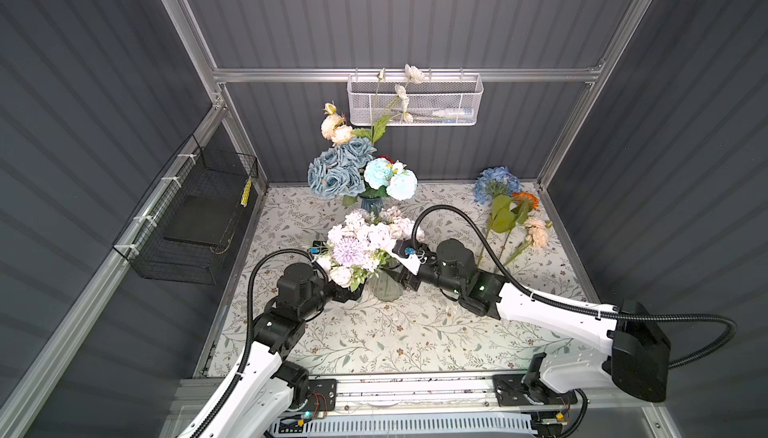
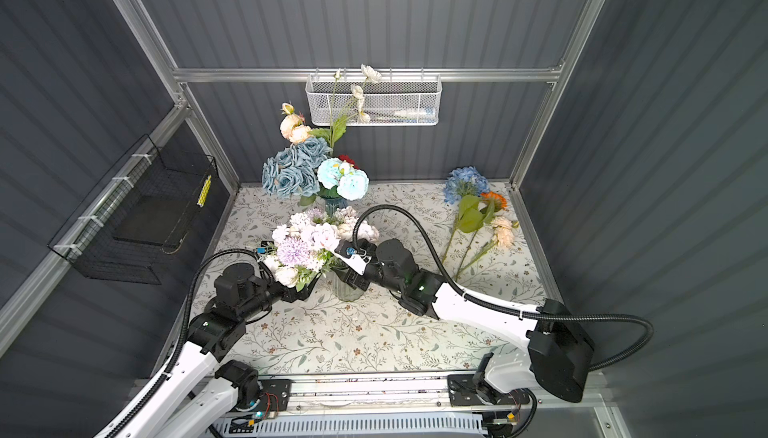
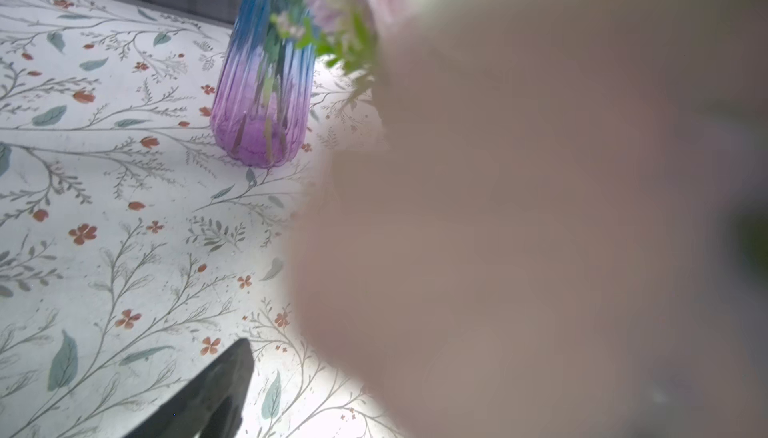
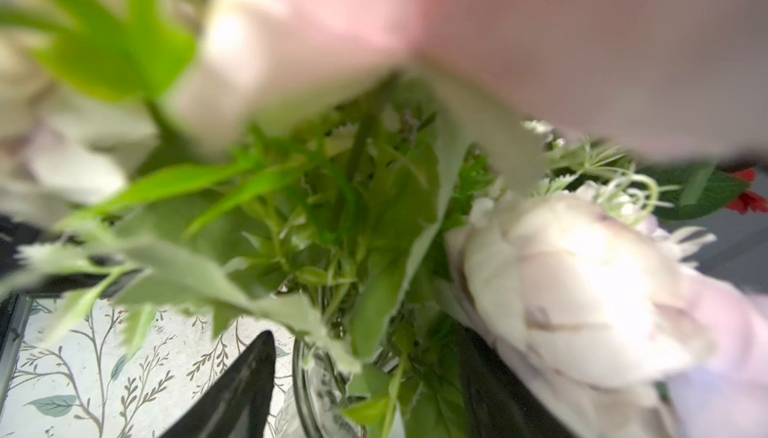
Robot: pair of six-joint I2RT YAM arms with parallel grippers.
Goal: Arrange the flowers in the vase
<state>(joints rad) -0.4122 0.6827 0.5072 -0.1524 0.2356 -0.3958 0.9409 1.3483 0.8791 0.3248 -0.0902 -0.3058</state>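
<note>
Currently the worktop (image 1: pixel 374 344) carries two filled vases and one loose group; hazards are listed by item.

1. Rear arrangement (image 1: pixel 336 174): roses, aqua puffs and tall cream stems stand in the blue-to-purple vase (image 1: pixel 372 204), just behind the front blooms. It looks top-heavy. An arm swung rearward could topple it.

2. Lilac-and-white bouquet (image 1: pixel 365 240): it stands in the clear glass vase (image 1: pixel 384 288), and its heads spread far wider than the glass. A sideways push on the heads would lever the vase over.

3. Loose flowers (image 1: pixel 505 217): they lie flat near the right edge, well apart from both vases, and are judged not yet placed. Long stems may foul the right arm on pickup.

4. Cable loop (image 1: pixel 419 223): it arches beside the bouquet from the right arm and may snag petals.

5. Right end effector (image 4: pixel 365 334): released, jaws apart, with vase rim and foliage between its fingers (image 4: pixel 232 390). Contact with the glass cannot be confirmed. Leaves caught during retreat would drag stems out.

6. Left end effector (image 1: pixel 351 290): it sits just beside the clear vase, under the blooms, jaws spread wide. A bloom against its camera hides one finger, so guidance there is poor.
</note>
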